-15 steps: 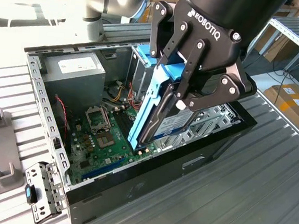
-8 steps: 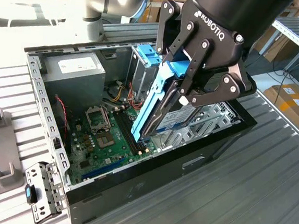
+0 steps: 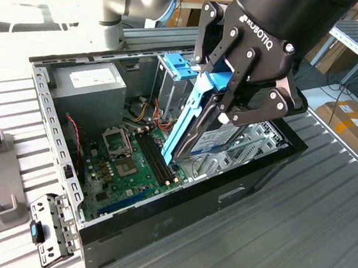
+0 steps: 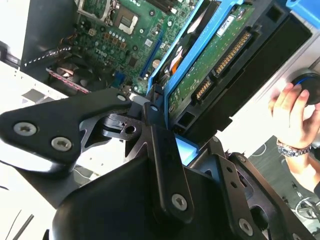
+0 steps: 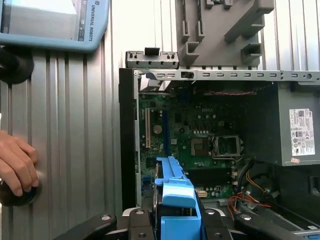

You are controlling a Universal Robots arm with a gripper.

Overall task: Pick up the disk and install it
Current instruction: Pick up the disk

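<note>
Gripper point(image 3: 215, 98) closed on the disk point(image 3: 219, 142), jaws clamped across its flat sides. Disk held on edge and tilted, upper end in the jaws, lower end dipping into the open computer case point(image 3: 191, 213). Whether the lower corner touches anything inside, cannot tell. Blue rail point(image 3: 182, 128) runs down the disk's long edge on the side toward the exterior view's left; the labelled face looks toward the exterior view's right.

Exterior view, bearings taken from the disk:
- motherboard point(image 3: 126, 167) at 8 o'clock, flat on the case floor, the disk's low end just above its near edge.
- grey power-supply box point(image 3: 89, 88) at 10 o'clock, well apart, in the far corner of the case.
- light-blue bracket point(image 3: 182, 65) at 11 o'clock, near, sitting atop the metal cage point(image 3: 170, 95).
- small metal bracket point(image 3: 48, 229) at 8 o'clock, outside the case, on the ribbed table point(image 3: 323, 203).

Second wrist view: green circuit board point(image 4: 210, 65) on the disk's underside faces the camera.

First wrist view: a person's hand point(image 5: 17, 165) rests on a dark round knob point(image 5: 15, 196) on the table, well clear of the case.
</note>
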